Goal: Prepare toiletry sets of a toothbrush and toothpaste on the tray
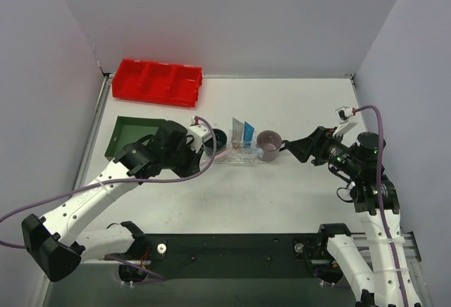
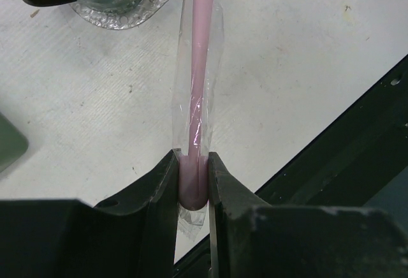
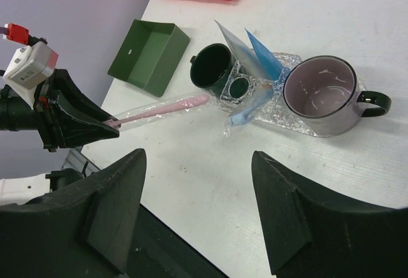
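White table (image 1: 296, 194), grey walls (image 1: 232, 18). The toothbrush (image 3: 172, 107) is a pink stick in a clear crinkled wrapper, pinched at its butt end by the nearly closed left gripper (image 2: 192, 163), with its far end by the dark green mug (image 3: 199, 77) on the bumpy clear tray (image 3: 280, 111). The right gripper (image 3: 197, 157) is spread wide and holds nothing, near the mauve mug (image 3: 319, 122). The brush head is cut off in the left wrist view, and any print on the toothpaste tubes (image 3: 264, 58) leaning on the tray is too small to read.

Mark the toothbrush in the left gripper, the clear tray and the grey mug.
toothbrush (image 3: 162, 111): right wrist view, on the pink handle inside its clear wrapper.
tray (image 2: 156, 0): left wrist view, on its bumpy clear corner.
grey mug (image 3: 319, 96): right wrist view, on the inside of the cup.
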Available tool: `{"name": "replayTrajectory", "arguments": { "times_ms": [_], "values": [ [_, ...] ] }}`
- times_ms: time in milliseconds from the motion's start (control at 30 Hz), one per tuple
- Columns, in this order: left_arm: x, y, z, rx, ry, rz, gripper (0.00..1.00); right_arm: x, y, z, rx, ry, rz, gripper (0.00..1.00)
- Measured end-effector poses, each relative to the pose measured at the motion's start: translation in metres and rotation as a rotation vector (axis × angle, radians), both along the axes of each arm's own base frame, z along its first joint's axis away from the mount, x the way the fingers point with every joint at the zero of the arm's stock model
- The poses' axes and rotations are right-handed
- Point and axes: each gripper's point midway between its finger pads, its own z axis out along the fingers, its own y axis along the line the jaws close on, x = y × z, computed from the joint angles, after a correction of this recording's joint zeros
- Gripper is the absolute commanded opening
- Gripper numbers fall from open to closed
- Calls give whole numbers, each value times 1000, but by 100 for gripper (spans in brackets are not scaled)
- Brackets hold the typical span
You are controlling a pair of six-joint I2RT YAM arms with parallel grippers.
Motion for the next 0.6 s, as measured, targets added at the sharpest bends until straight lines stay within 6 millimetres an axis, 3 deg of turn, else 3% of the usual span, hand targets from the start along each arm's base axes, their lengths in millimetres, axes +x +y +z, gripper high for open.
{"name": "replayTrajectory", "arguments": {
  "times_ms": [200, 600],
  "values": [
    [7, -13, 0, 44, -8, -20, 0, -2, -1, -3, -13, 4, 2, 62],
    [28, -19, -2, 120, -5, -3, 0, -7, -1, 1, -21, -21, 6, 62]
  ]
}}
